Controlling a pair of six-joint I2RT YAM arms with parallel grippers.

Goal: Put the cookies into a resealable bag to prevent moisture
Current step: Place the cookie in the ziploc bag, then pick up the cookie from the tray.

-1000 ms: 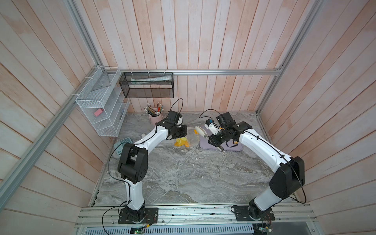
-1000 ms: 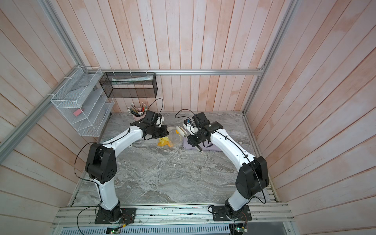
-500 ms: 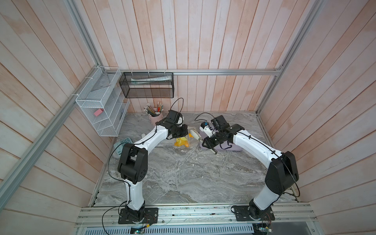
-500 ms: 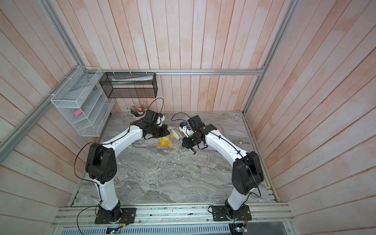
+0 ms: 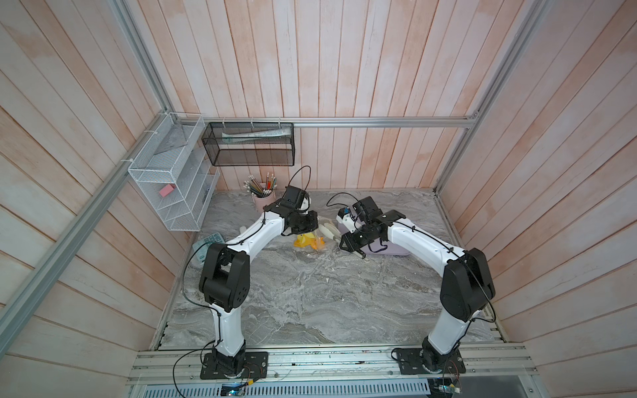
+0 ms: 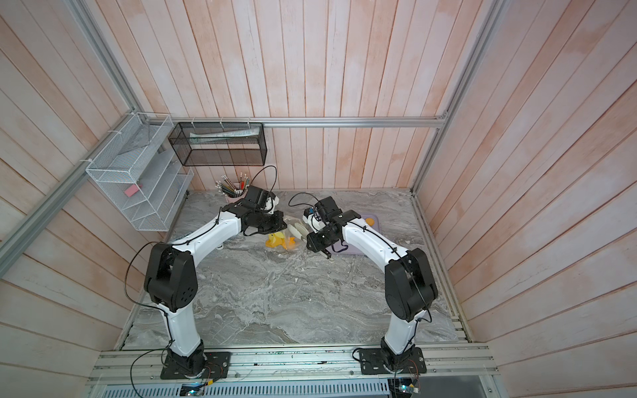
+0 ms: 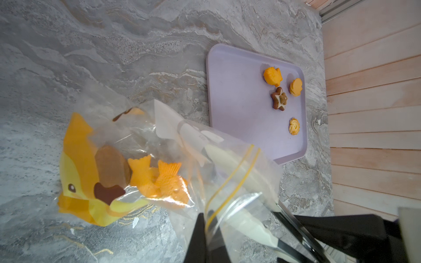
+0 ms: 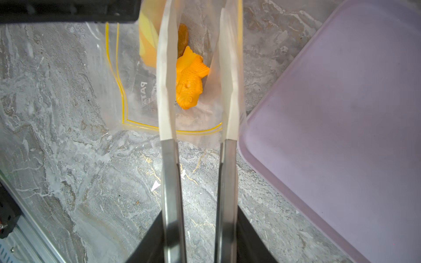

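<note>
Right gripper has been shifted from over the lilac tray into the resealable bag's mouth; white-tipped tongs parted, nothing gripped; left gripper clamped on crinkly rim, tips cut off; cookies inside bag, four on tray.

Bag mouth filled by tongs; tray mostly bare (cookies far side).

Orange fish cookies, lilac tray, grey-veined marble
</note>
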